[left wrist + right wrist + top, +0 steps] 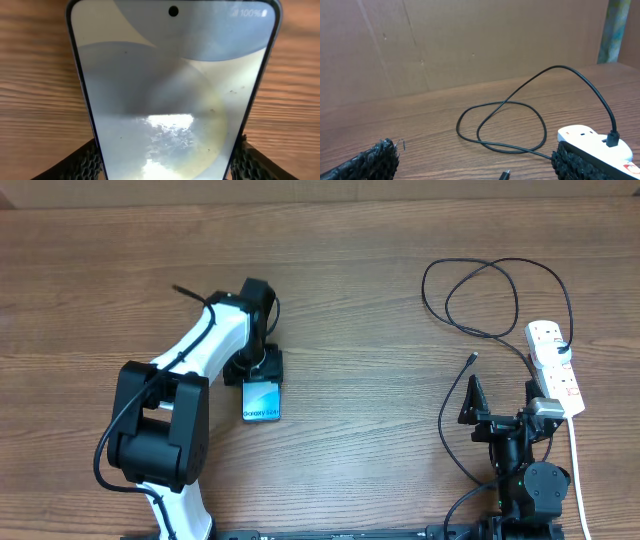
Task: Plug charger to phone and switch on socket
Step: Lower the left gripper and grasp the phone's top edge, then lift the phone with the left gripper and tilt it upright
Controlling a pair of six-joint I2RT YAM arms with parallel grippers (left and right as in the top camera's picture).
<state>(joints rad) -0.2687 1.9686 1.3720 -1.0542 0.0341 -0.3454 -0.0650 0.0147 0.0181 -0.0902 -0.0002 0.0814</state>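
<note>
The phone [262,402] is held just above the wooden table left of centre, its light blue screen up. My left gripper [258,375] reaches down over its far end. In the left wrist view the phone [170,75] fills the frame and both black fingers [85,162] press against its long edges, so the left gripper [167,160] is shut on it. The charger [480,290] lies looped at the right, its connector tip [472,358] free on the wood. The white socket [555,365] is beside it. My right gripper [500,402] stands open, empty, just short of the tip [505,175].
The charger's plug [612,137] sits in the socket [592,142], and its cable loop [505,125] lies on the wood ahead. The socket's white cord [577,470] runs to the near edge past the right arm. A brown cardboard wall [445,45] closes the table's far side.
</note>
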